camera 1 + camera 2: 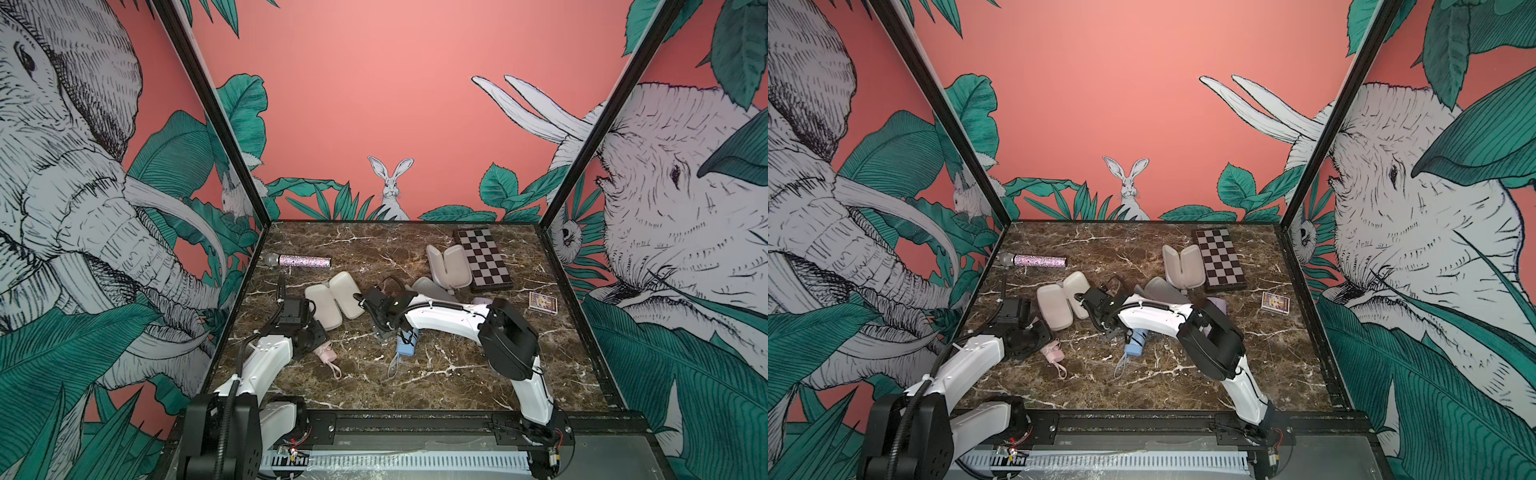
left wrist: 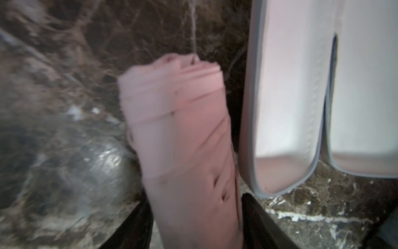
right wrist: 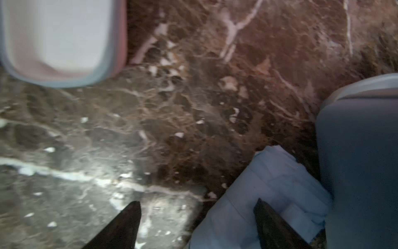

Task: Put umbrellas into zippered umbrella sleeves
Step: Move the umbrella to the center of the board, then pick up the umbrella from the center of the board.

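- Brown marble tabletop, jungle-mural walls.
- Pleated pink umbrella lies just beside the open white case, with left gripper fingers pressing both its sides.
- Wide-spread right gripper, one finger over the blue umbrella.

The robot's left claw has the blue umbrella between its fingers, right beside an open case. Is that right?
Not quite. The umbrella between the fingers of the left gripper is the pink umbrella, not a blue one. The left wrist view shows it, right beside the open case.
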Available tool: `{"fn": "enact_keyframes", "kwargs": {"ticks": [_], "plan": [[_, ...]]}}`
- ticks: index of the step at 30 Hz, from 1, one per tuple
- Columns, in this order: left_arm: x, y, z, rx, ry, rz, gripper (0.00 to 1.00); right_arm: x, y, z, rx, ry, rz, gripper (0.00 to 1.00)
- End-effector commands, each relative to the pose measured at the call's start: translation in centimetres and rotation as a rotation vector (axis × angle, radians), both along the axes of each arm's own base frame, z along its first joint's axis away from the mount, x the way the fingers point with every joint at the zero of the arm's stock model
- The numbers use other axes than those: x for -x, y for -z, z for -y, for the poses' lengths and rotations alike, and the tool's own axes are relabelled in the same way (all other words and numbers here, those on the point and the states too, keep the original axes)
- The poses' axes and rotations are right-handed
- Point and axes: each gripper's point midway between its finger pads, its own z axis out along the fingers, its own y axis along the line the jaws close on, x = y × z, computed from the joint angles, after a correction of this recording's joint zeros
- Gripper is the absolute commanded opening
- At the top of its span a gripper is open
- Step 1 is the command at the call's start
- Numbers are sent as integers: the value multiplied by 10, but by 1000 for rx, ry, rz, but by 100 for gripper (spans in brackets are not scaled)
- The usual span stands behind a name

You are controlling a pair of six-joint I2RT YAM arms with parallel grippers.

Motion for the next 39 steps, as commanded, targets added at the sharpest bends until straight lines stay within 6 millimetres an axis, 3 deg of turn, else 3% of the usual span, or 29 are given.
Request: {"fn": "enact_keyframes", "kwargs": {"ticks": [1, 4, 6, 8, 10, 14, 19, 23, 26, 32, 39], "plan": [[-12, -6, 29, 97, 81, 69, 61, -18, -4, 48, 110, 70, 20, 82], [-20, -14, 57, 151, 161, 119, 57, -23, -20, 49, 129, 55, 48, 81], [-21, -16, 77, 205, 215, 129, 51, -17, -35, 28, 64, 18, 52, 82], [-16, -16, 84, 245, 234, 122, 51, -5, -49, 5, 20, -25, 64, 84], [-10, -19, 80, 233, 232, 116, 54, 7, -61, -15, -21, -55, 69, 85], [3, -34, 61, 222, 170, 106, 71, 32, -78, -53, -192, -67, 31, 87], [1, -63, 29, 174, 77, 121, 74, 63, -84, -94, -384, -54, -55, 87], [-25, -81, 8, 131, 29, 162, 74, 76, -75, -133, -460, -23, -97, 88], [-43, -85, -11, 135, -40, 189, 72, 77, -61, -154, -418, -11, -74, 88], [-53, -87, -32, 102, -100, 207, 67, 68, -29, -160, -321, 25, -49, 84], [-57, -79, -32, 106, -100, 215, 60, 66, 10, -172, -277, 8, -120, 63]]}}
